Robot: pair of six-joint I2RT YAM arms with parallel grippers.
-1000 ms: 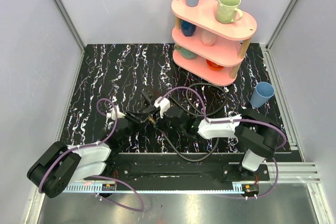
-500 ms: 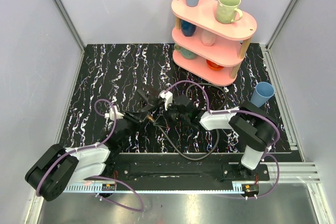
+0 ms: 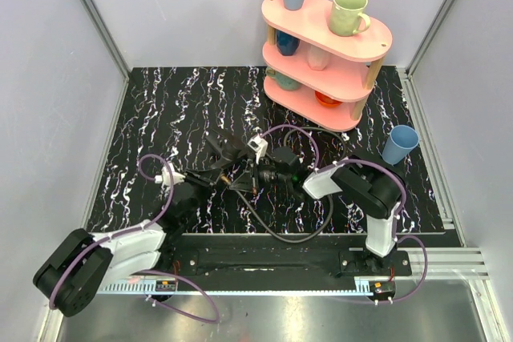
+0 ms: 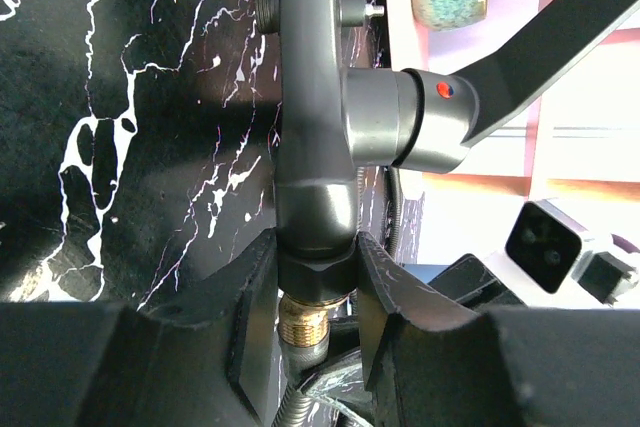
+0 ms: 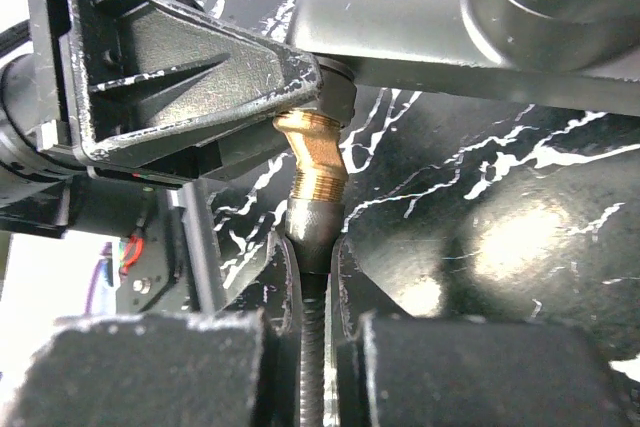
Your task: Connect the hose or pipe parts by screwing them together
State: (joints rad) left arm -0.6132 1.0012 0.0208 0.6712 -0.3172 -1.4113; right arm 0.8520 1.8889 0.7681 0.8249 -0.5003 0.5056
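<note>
A dark grey angular pipe piece [image 4: 305, 97] stands upright in the left wrist view. My left gripper [image 4: 315, 259] is shut on the hex nut at its lower end. A brass threaded fitting [image 4: 305, 319] sticks out just below the nut. My right gripper [image 5: 312, 257] is shut on the knurled end of the black flexible hose [image 5: 314, 222]. The hose's brass fitting [image 5: 312, 162] meets the nut at a slight tilt. From above, both grippers [image 3: 227, 167] [image 3: 255, 172] meet at the mat's middle, and the hose [image 3: 280, 236] loops toward the near edge.
A pink three-tier shelf [image 3: 325, 62] with several cups stands at the back right. A blue cup [image 3: 399, 144] sits on the mat to the right of my right arm. Purple cables [image 3: 152, 167] arch over both wrists.
My right wrist has shifted left and up and turned with the hose end in it, and its elbow has drawn in. My left gripper keeps its hold, shifted slightly.
</note>
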